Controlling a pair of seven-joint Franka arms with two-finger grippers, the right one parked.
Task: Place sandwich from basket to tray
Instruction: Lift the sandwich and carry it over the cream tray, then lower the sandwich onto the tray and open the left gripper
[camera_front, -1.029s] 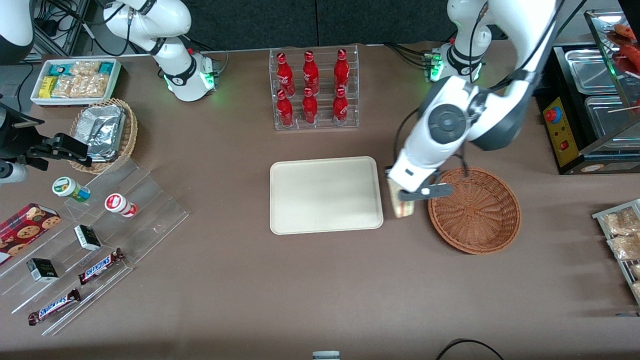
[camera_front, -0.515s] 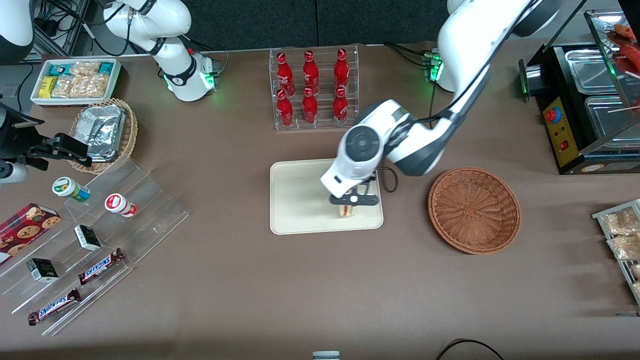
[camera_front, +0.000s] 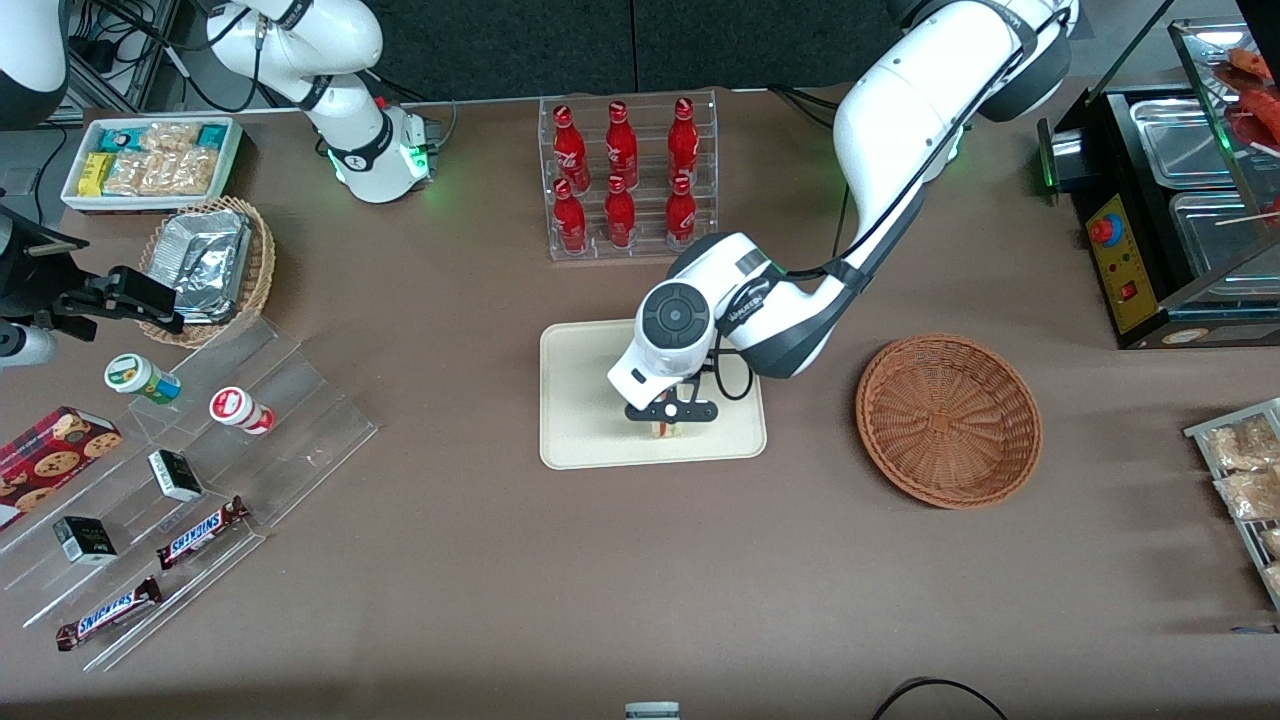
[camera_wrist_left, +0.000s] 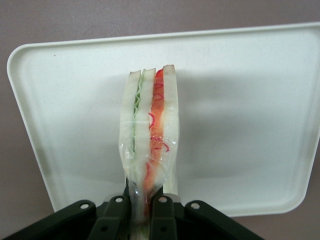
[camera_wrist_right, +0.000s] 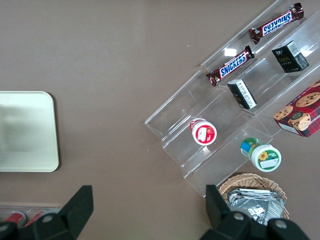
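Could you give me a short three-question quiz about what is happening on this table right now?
1. True or false: the gripper holds the sandwich above the tray.
2. What lies in the reddish-brown basket? A) the sandwich B) nothing visible C) bottles
3. Fill in: the six red bottles stand in a clear ____.

Key: 1 true; 2 B; 3 rack.
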